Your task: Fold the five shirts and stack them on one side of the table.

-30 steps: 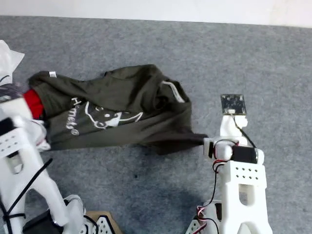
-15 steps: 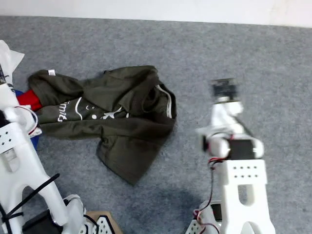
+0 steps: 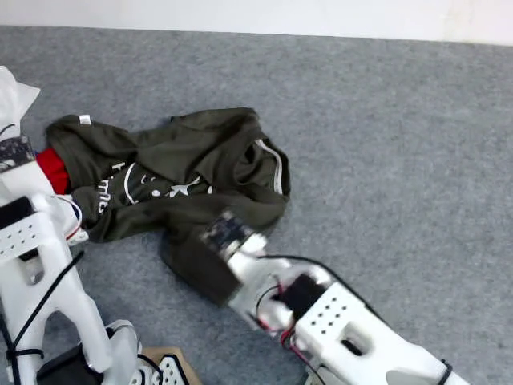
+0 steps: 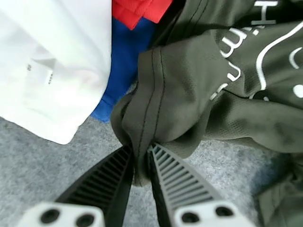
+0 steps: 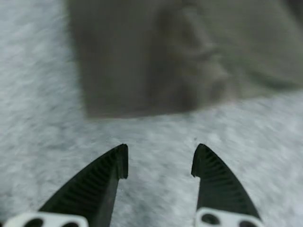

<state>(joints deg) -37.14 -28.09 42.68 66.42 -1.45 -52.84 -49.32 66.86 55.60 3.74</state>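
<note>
So, left pincer [image 4: 140, 152] clamped on the olive shirt [image 4: 189, 85], right pincer [image 5: 161, 153] spread over a loose flap

Up close, the left pincer is seen clenched on a bunched fold of the olive shirt. A stitched hem edge is squeezed between the two ribbed black fingers [image 4: 113, 179], and the cloth is bulged out just past the tips. White print is carried on the olive fabric further out from the grip. Just beside the pinched fold, a blue shirt [image 4: 124, 52] is tucked under a white shirt [image 4: 52, 61]. A red shirt [image 4: 139, 7] is glimpsed beyond the blue one, touching the olive cloth. Grey surface [image 4: 28, 156] is exposed under the fingers.

The right pincer is held released, its two black fingers [image 5: 104, 179] spread well apart with nothing but grey surface between them. A flat flap of the olive shirt is laid just beyond the tips. Contact with it can't be made out.

From the high view, the olive shirt is found crumpled left of the middle of the surface, print up, with a loose flap trailed toward the near edge. The right arm [image 3: 321, 313] is stretched in from the near right corner, and its wrist is poised over that flap. The left arm [image 3: 36, 265] is stood at the left edge, next to the end of the olive shirt where the red shirt and white shirt are piled.
</note>
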